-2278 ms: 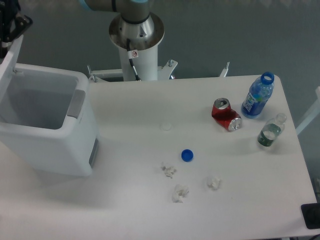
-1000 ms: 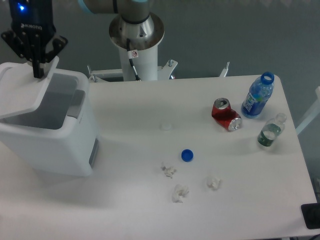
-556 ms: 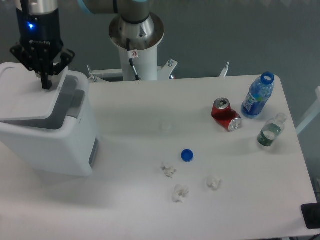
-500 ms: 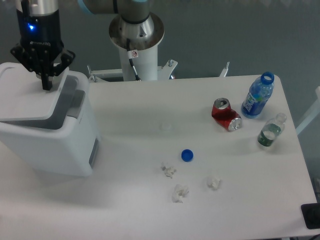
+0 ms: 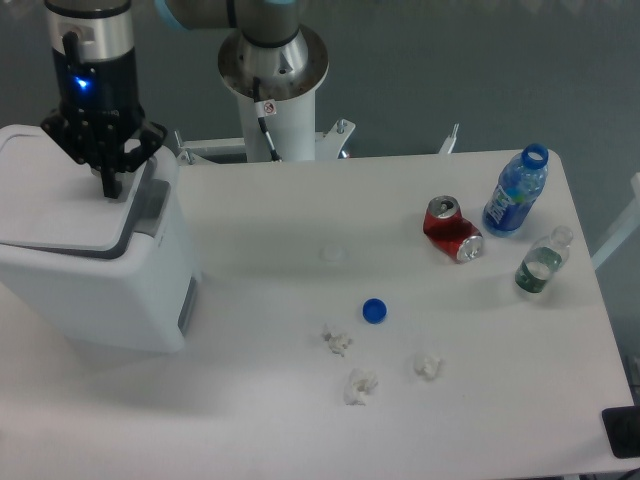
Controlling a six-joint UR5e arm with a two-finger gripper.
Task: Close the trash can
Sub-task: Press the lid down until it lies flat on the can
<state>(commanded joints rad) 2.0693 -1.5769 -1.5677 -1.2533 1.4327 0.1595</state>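
White plastic trash can [image 5: 95, 265] at the desk's [image 5: 300, 420] left edge, lid nearly flat. The gripper [image 5: 110, 185] presses its near-right rim, jaws together and holding nothing, seemingly to seat the lid.

A white desk [image 5: 270, 420] with rounded corners fills most of the view, lit evenly with soft shadows. Behind and around it lies a plain grey floor [image 5: 450, 70]. A white metal frame [image 5: 330, 140] runs along the desk's far edge. At the lower right corner a small dark object [image 5: 622, 432] is cut off by the picture's edge.
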